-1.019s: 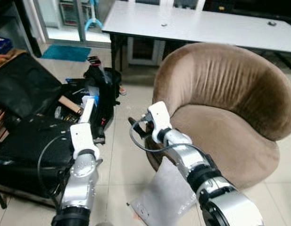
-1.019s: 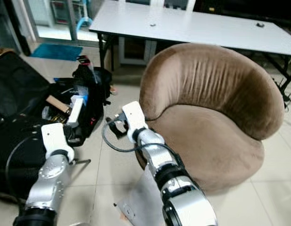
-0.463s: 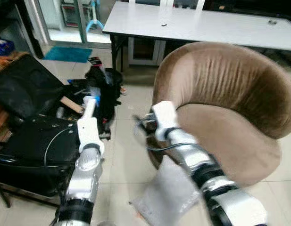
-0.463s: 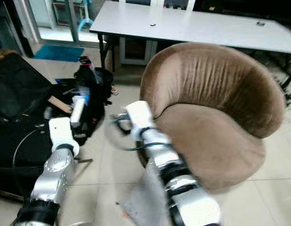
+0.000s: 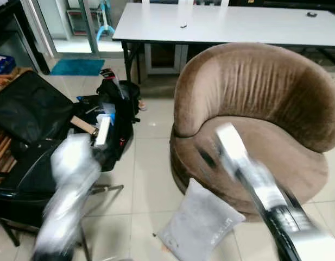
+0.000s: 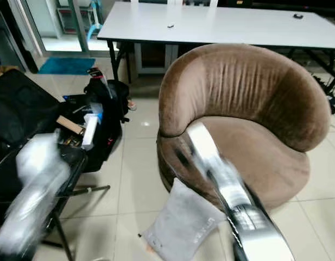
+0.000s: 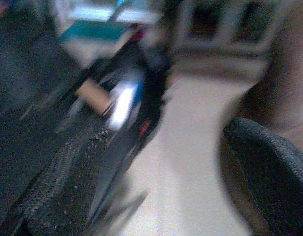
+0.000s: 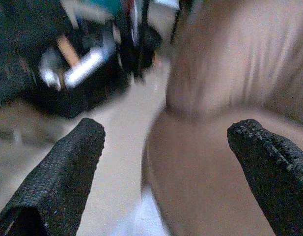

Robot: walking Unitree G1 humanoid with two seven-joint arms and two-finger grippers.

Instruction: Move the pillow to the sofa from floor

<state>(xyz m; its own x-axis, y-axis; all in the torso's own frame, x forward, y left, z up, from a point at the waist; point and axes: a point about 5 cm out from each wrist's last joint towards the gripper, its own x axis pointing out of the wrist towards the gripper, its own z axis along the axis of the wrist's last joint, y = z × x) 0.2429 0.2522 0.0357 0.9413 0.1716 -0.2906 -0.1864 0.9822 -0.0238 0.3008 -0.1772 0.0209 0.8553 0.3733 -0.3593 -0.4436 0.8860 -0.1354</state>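
Pillow [image 5: 200, 223]: a flat, square, pale grey cushion with a soft, slightly nubbed fabric and faint lettering near one corner, shown lying on the glossy cream floor tiles [image 5: 145, 179], one corner tilted up against the base of the sofa [image 5: 254, 119]. The sofa is a round tub chair in brown velvet-like plush, with a high curved back marked by vertical creases and a rounded seat cushion. Behind it, a white flat-topped table [image 5: 221, 24] on dark legs is seen, with a small dark item on its surface. To the robot's left, a black leather-look folding chair [image 5: 31, 125] and an open black bag [image 5: 115, 114] holding a white rectangular box and a cardboard tube are shown. The left arm [image 5: 67, 190] and right arm [image 5: 265, 190] are rendered as silver streaks by motion blur. In the right wrist view, the right gripper [image 8: 171, 172] is shown with its two black, coarsely textured fingers [image 8: 68, 167] spread wide apart and nothing between them, the sofa edge and a pale patch of pillow lying beyond. In the left wrist view, the left gripper [image 7: 161, 182] is likewise seen spread, with nothing held and tiles between its textured fingers [image 7: 269, 167].
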